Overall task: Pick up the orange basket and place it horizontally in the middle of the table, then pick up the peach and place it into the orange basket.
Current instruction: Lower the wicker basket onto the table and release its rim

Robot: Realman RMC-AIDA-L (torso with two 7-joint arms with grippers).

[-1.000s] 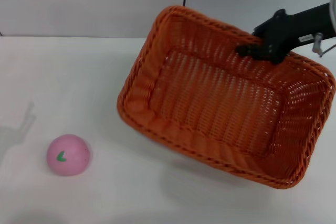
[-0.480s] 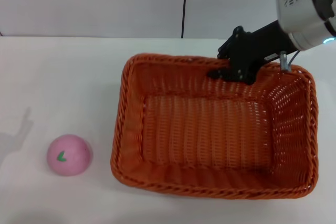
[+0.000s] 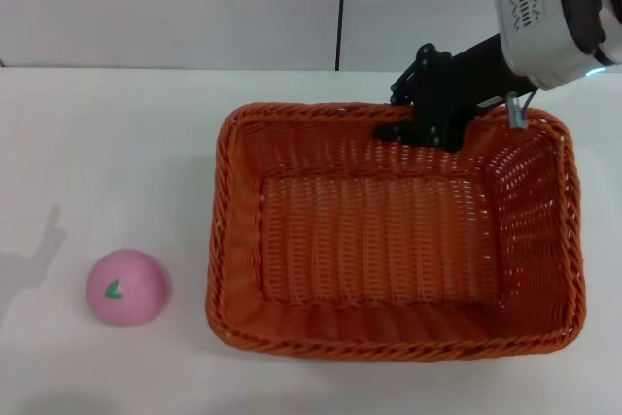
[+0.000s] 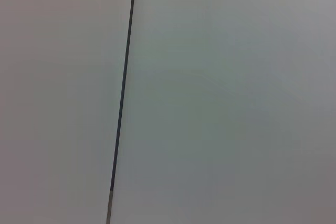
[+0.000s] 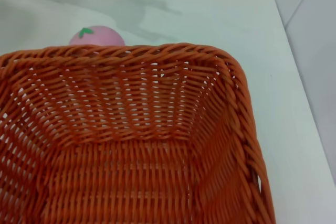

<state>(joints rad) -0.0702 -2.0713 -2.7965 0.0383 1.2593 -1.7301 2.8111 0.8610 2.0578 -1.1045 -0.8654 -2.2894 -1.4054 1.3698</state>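
Orange woven wicker basket (image 3: pixel 394 230), rectangular with a braided rim, lies level and lengthwise on the white surface (image 3: pixel 117 153), slightly right of centre, and it holds nothing; the small round pink toy peach (image 3: pixel 127 286) sits apart on the surface to its left. The right gripper (image 3: pixel 416 129) has its black fingers clamped over the far rim, so a release with any sideways pull could drag or tip the basket out of line. The left gripper has its fingers open.
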